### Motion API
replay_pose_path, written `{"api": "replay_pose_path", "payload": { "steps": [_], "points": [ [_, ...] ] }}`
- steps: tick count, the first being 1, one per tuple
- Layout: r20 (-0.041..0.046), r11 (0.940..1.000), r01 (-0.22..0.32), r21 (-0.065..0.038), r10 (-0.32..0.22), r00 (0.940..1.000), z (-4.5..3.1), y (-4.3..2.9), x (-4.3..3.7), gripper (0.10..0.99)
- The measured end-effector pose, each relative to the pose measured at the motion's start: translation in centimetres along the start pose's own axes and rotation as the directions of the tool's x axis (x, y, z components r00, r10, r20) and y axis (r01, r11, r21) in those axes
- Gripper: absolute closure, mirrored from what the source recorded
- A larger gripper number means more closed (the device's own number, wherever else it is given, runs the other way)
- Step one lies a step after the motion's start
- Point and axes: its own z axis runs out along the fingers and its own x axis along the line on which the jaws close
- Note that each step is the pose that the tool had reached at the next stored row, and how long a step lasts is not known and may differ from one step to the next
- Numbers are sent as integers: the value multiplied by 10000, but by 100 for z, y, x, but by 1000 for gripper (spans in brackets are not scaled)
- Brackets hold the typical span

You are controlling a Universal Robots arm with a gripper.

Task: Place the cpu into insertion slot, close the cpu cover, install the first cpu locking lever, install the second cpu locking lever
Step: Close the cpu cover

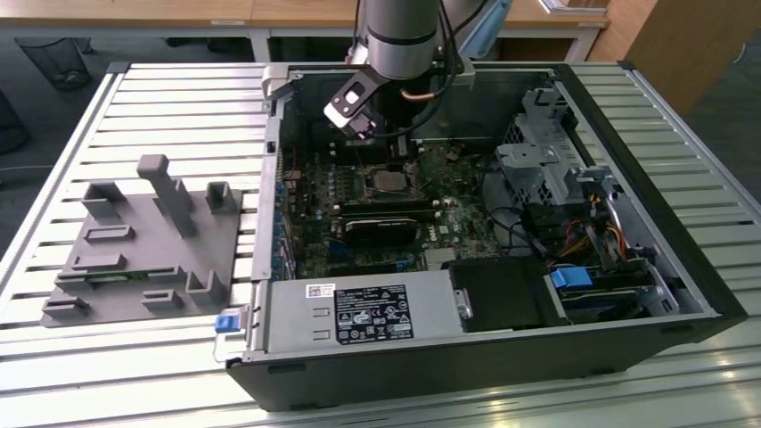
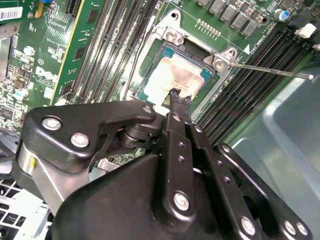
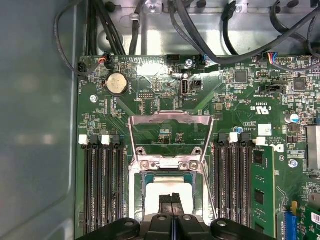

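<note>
Cpu [image 2: 176, 76] sits in insertion slot [image 2: 169, 47]; cpu cover [image 3: 170, 118] open, locking levers [image 2: 270, 70] unlatched; gripper [image 3: 172, 198] closed, empty, over it.

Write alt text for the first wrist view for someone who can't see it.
The shut end effector sits over the pale silvery cpu, which lies in the insertion slot of a green motherboard. The cpu cover is swung open next to it, with black memory slots on either side.
</note>
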Motion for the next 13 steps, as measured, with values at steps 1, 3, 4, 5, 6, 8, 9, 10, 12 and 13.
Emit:
{"api": "replay_pose_path", "payload": {
  "steps": [1, 3, 4, 5, 6, 8, 9, 10, 12, 13],
  "points": [
    [1, 10000, 0, 1, 0, 10000, -2, 0, 0, 965],
    [2, 10000, 0, 1, 0, 10000, -8, 0, 0, 965],
    [1, 10000, 0, 1, 0, 10000, -13, 1, 0, 965],
    [1, 10000, 0, 1, 0, 10000, -17, 1, 0, 965],
    [1, 10000, 0, 0, 0, 10000, -23, 1, 0, 965],
    [0, 10000, 1, 5, -1, 10000, -41, 3, 1, 965],
    [0, 10000, 1, 8, -1, 10000, -51, 4, 1, 965],
    [0, 10000, 0, 13, 0, 10000, -63, 4, 1, 965],
    [1, 10000, 0, 21, 0, 10000, -86, 6, 2, 965],
    [0, 10000, 0, 24, 0, 10000, -96, 7, 2, 965]
  ]
}}
